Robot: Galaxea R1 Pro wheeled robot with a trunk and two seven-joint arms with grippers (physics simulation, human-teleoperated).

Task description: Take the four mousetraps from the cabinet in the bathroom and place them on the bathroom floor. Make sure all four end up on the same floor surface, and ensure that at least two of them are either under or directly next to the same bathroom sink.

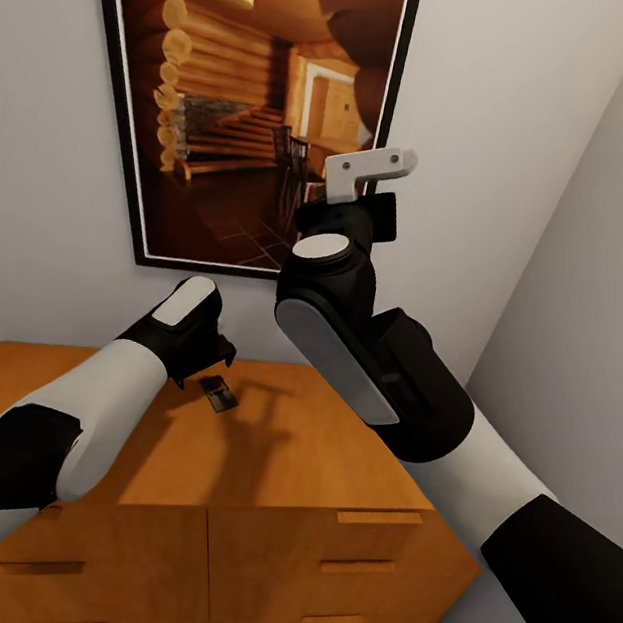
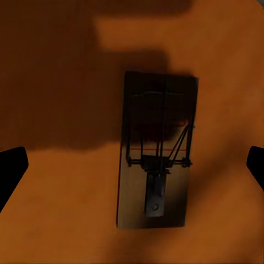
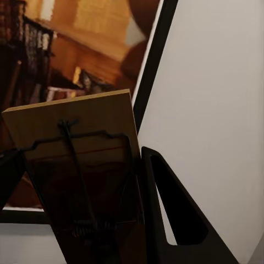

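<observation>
One mousetrap [image 2: 157, 151] lies flat on the cabinet [image 1: 328, 456] top, centred beneath the wide-open left gripper [image 2: 132, 162]. A straight descent is advised. Another mousetrap [image 3: 82, 181] is clamped in the raised right gripper [image 3: 77, 220].

Left arm reaches forward and down, fingers [image 2: 12, 165] spread wide. Right arm raised, fingers [image 3: 170, 209] apparently clamped.

The left end effector [image 1: 203, 366] above the cabinet [image 1: 328, 456] hides its own fingers in the head view, and in the left wrist view only two dark fingertips [image 2: 12, 165] enter at the picture's edges. The right end effector [image 1: 323, 197] is masked by its wrist above the cabinet. The trap [image 3: 82, 181] it holds is cut off at the right wrist picture's lower edge.
</observation>
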